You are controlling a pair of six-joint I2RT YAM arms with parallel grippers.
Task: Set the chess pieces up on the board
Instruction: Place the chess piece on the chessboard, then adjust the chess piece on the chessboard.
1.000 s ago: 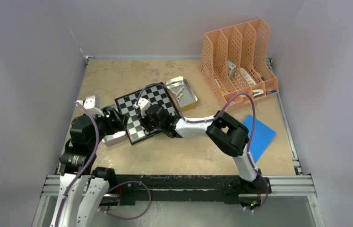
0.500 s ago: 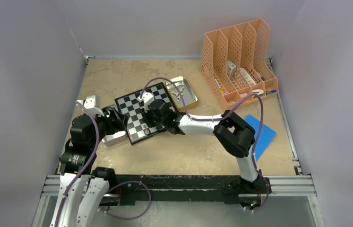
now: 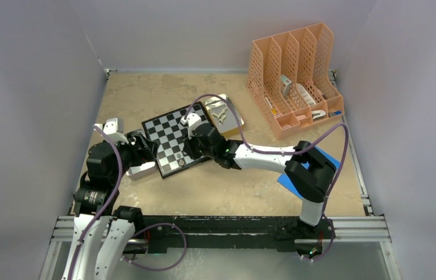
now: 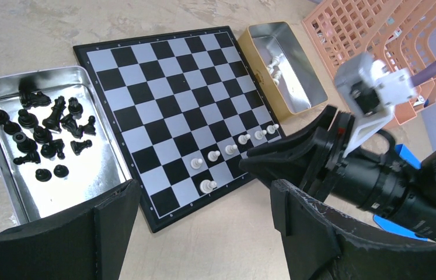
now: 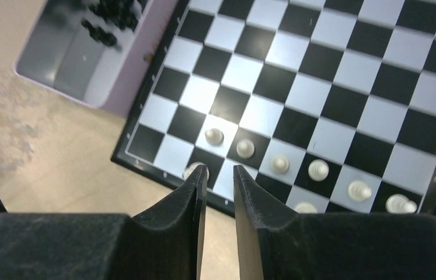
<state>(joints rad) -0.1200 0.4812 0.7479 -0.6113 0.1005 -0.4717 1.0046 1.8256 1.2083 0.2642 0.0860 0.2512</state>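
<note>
Board: the board (image 4: 163,111) lies flat on the table (image 3: 145,93) between two trays, its edges slanting to the table's edges. It is square, so it has no long axis.
Pale pieces: six pale pieces (image 4: 230,149) stand upright in one line along the second rank from the board's near edge, parallel to that edge. Two more stand on the edge rank.
Black pieces: the black pieces (image 4: 40,131) lie jumbled in the silver tray (image 4: 96,175), just beside the board's left side.
Left gripper: the left gripper (image 4: 203,233) has its fingers spread wide with nothing between them.
Right gripper: the right gripper (image 5: 218,186) has its jaws a slim slit apart with nothing in the gap. Its tips are over the board's near edge.
Left wrist and top external views only: pale pieces lying inside the gold tray (image 4: 309,87).
Right wrist view only: the second edge-rank piece (image 5: 306,207), which the right gripper hides from the left wrist camera.
Hard to make out: from above the pieces are specks, the silver tray sits mostly under the left arm, and the blue sheet (image 3: 327,158) is cut off by the right arm.
</note>
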